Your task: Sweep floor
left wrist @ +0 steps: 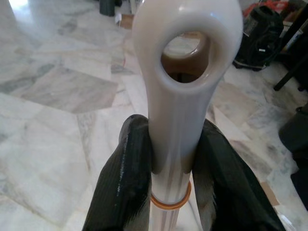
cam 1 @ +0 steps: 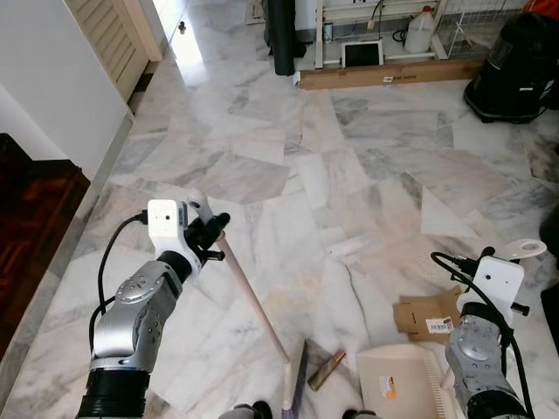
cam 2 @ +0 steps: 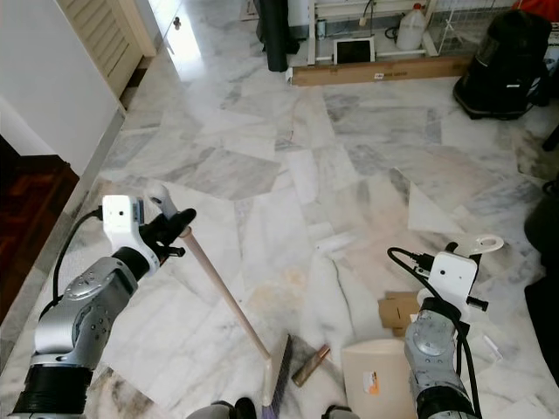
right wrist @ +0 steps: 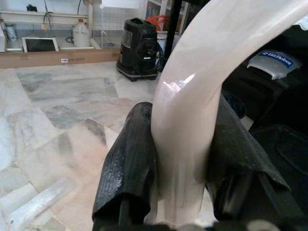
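I'm mid-sweep: left end effector (left wrist: 171, 168) pinching broom (cam 1: 253, 301), right end effector (right wrist: 180, 163) pinching dustpan (cam 1: 397, 380). Next, I'm nudging the tube (cam 1: 326, 369) into it.

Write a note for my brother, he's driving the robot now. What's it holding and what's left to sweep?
Left gripper: shut on the broom handle's top; brush head is on the floor by the robot's feet.
Right gripper: shut on the dustpan handle; the pan sits on the floor to the right of the brush.
Left to sweep: brown tube beside the brush, cardboard by the pan, white wrapper farther out. Nothing seems to be in the pan yet.
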### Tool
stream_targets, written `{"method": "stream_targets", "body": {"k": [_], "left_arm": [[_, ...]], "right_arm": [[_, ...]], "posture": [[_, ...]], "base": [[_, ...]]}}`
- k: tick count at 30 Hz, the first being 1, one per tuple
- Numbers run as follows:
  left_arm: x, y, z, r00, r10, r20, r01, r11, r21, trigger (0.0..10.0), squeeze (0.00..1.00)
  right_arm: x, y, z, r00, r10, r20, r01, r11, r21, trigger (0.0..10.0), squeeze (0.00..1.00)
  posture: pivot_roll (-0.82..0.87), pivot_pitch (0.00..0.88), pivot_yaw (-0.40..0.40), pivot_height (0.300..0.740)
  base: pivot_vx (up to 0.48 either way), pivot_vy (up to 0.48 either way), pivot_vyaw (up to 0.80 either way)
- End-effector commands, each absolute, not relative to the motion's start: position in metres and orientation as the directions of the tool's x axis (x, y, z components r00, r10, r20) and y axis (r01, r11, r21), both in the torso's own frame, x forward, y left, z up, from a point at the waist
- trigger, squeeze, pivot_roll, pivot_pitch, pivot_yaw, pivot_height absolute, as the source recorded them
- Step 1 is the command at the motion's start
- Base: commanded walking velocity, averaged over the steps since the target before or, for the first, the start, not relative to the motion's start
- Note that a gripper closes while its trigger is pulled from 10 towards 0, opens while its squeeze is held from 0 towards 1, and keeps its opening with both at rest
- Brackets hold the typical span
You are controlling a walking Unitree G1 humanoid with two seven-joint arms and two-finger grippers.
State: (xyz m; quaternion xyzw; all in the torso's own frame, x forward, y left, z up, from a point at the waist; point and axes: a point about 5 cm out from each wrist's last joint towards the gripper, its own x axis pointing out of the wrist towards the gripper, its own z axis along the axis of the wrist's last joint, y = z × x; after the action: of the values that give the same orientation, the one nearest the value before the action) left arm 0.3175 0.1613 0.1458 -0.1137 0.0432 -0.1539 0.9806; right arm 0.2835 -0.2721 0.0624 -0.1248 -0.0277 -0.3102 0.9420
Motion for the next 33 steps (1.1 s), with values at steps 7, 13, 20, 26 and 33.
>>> {"method": "stream_targets", "body": {"k": [7, 13, 20, 26, 33], "left_arm": [[0.316, 0.193, 0.145, 0.960, -0.275, -0.047, 0.268, 0.956, -0.122, 10.0, 0.00], [0.313, 0.189, 0.130, 0.968, -0.248, -0.047, 0.246, 0.968, -0.039, 10.0, 0.00], [0.315, 0.173, 0.112, 0.967, -0.246, -0.066, 0.242, 0.968, -0.066, 10.0, 0.00], [0.316, 0.164, 0.093, 0.948, -0.297, -0.117, 0.266, 0.938, -0.222, 10.0, 0.00], [0.314, 0.153, 0.083, 0.915, -0.370, -0.163, 0.328, 0.915, -0.234, 10.0, 0.00]], "right_arm": [[0.277, -0.270, 0.051, 0.822, -0.565, 0.075, 0.564, 0.789, -0.244, 10.0, 0.00], [0.277, -0.269, 0.050, 0.827, -0.558, 0.069, 0.556, 0.793, -0.249, 10.0, 0.00], [0.277, -0.268, 0.050, 0.825, -0.561, 0.068, 0.559, 0.793, -0.244, 10.0, 0.00], [0.276, -0.269, 0.049, 0.824, -0.562, 0.067, 0.560, 0.793, -0.242, 10.0, 0.00], [0.274, -0.268, 0.048, 0.824, -0.563, 0.063, 0.561, 0.793, -0.239, 10.0, 0.00]], "posture": [[0.06, 0.203, 0.122, 0.740], [0.06, 0.202, 0.118, 0.740], [0.05, 0.200, 0.117, 0.740], [0.04, 0.206, 0.116, 0.740], [0.03, 0.212, 0.117, 0.740]], "base": [[0.000, 0.000, 0.00], [0.000, 0.000, 0.00], [0.000, 0.000, 0.00], [0.000, 0.000, 0.00], [0.000, 0.000, 0.00]]}}
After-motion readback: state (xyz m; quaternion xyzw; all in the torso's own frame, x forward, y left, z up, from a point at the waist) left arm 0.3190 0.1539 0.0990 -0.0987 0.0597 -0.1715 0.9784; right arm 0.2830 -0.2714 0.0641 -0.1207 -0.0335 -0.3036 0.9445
